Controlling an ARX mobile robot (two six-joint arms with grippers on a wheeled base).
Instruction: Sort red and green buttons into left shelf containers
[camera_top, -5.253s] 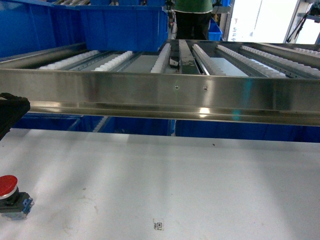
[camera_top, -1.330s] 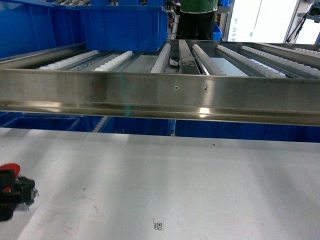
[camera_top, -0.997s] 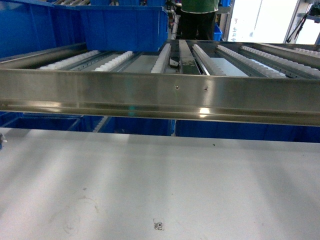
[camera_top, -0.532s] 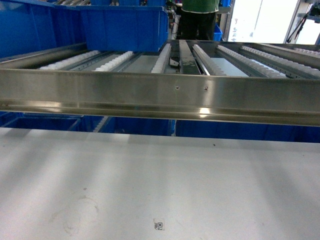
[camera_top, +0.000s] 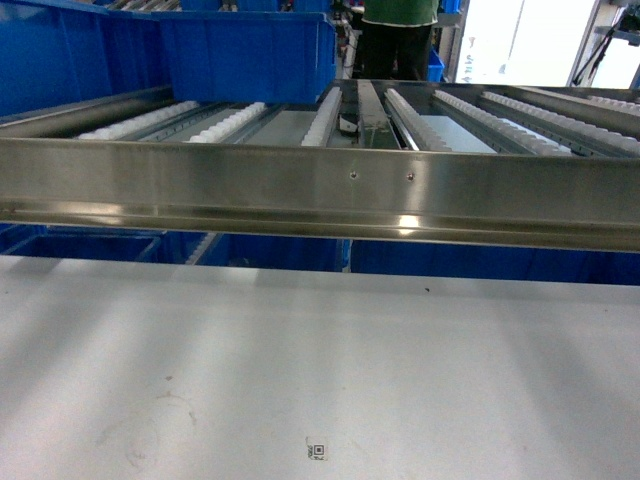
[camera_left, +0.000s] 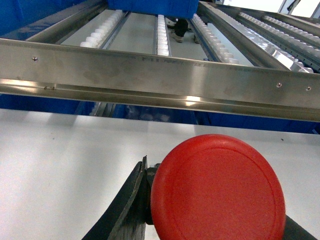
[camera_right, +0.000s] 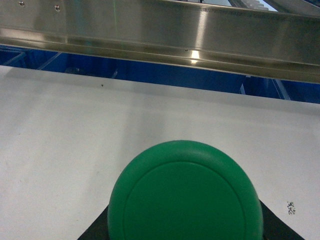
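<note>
- Left tool (camera_left: 215, 227) is clamped on the red button (camera_left: 218, 189), its cap facing the wrist camera above the white tabletop (camera_left: 60, 160).
- Right tool (camera_right: 182, 232) grips the green button (camera_right: 185, 197) — near the steel shelf (camera_top: 320, 190).
- Blue bins (camera_top: 240, 50) sit on the shelf's left.

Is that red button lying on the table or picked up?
Picked up. The red button sits between the left gripper's fingers, cap facing the camera, with the white table beyond it.
</note>
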